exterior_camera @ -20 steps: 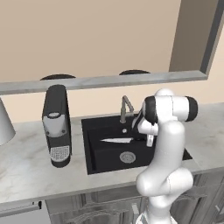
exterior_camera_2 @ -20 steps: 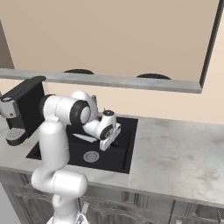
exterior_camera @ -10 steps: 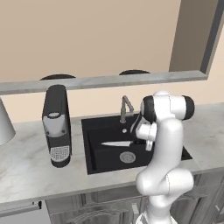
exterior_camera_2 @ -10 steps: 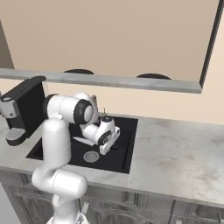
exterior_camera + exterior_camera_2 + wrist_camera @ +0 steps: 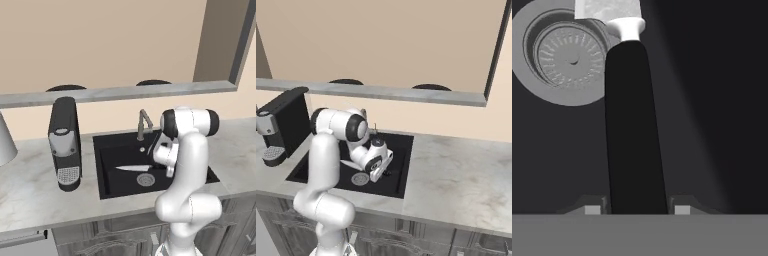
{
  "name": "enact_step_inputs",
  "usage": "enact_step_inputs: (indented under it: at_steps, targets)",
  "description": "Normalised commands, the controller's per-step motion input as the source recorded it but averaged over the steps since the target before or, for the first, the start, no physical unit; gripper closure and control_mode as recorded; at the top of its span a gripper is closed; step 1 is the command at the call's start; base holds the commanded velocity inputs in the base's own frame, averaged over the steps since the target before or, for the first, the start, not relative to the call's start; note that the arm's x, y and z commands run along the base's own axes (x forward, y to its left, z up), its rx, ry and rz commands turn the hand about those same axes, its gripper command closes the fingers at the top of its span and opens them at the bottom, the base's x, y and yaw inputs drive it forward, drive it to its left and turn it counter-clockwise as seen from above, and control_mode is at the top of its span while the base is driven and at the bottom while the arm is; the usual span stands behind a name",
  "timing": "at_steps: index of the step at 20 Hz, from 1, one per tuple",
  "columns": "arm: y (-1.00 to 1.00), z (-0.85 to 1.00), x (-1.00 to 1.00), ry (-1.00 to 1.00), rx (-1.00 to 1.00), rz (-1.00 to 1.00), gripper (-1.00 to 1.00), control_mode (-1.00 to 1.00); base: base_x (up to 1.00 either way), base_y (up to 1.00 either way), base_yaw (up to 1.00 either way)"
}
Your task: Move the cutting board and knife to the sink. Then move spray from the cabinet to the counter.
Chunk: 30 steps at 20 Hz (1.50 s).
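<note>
Here, at the far left of the left base view, a grey rounded object (image 5: 6, 146) is cut off by the frame edge and cannot be identified. Next along the marble tabletop (image 5: 35, 192) stands a black coffee machine (image 5: 65, 143). To its right lies the black sink (image 5: 107, 172), with a faucet (image 5: 144, 123) at its back rim and a round drain (image 5: 145, 179) in its floor. The knife (image 5: 132, 168) is low in the basin above the drain, its blade pointing left; its handle end disappears behind the robot's hand. In the hand view the knife's black handle (image 5: 632, 135) runs between the two fingertips (image 5: 592, 209), and the gripper (image 5: 637, 210) has its jaws clamped on it; the blade is cut off at the top edge. In the right base view the gripper (image 5: 387, 172) is partly hidden by the wrist.
</note>
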Motion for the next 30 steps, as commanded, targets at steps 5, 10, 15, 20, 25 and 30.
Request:
enact_step_inputs:
  at_steps: [5,10,15,20,25,30]
  targets:
    - [0.0,-0.25,0.0,-0.02,0.0,0.0,1.0,-1.0,0.0,0.0,0.0]
    - [0.0,-0.27,0.03,-0.07,0.0,0.0,1.0,-1.0,0.0,0.0,0.0]
    - [0.0,-0.12,0.22,-0.01,0.0,0.0,1.0,-1.0,0.0,0.0,0.0]
    - [0.0,-0.32,0.3,0.0,0.0,0.0,1.0,-1.0,0.0,0.0,0.0]
    - [0.0,-0.31,0.49,0.0,0.0,0.0,1.0,-1.0,0.0,0.0,0.0]
    - [0.0,-0.29,0.59,0.0,-0.02,0.0,1.0,-1.0,0.0,0.0,0.0]
